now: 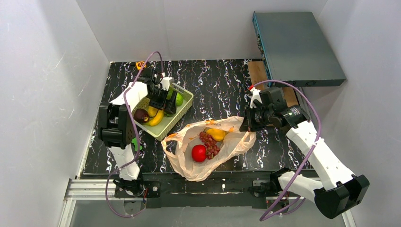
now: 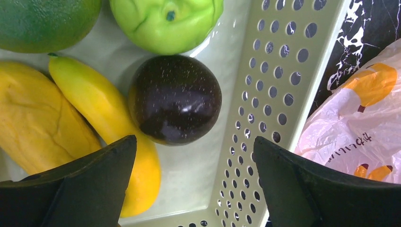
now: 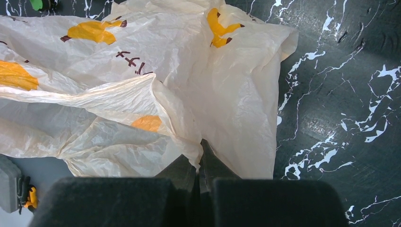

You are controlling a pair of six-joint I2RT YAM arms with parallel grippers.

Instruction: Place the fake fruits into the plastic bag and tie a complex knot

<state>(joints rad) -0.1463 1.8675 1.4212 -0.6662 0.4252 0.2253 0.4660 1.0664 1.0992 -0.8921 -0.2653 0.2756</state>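
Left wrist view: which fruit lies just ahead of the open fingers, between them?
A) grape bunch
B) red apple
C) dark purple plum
C: the dark purple plum lies in the green basket, centred ahead of the left gripper, whose jaws stand wide; the apple and grapes are in the bag.

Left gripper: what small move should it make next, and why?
Probably it should lower straight down and close on the dark plum. The left gripper hangs open over the basket, and the plum sits in line with the gap between its fingers. The right gripper is shut on the edge of the plastic bag, so the bag seems ready to receive the fruit.
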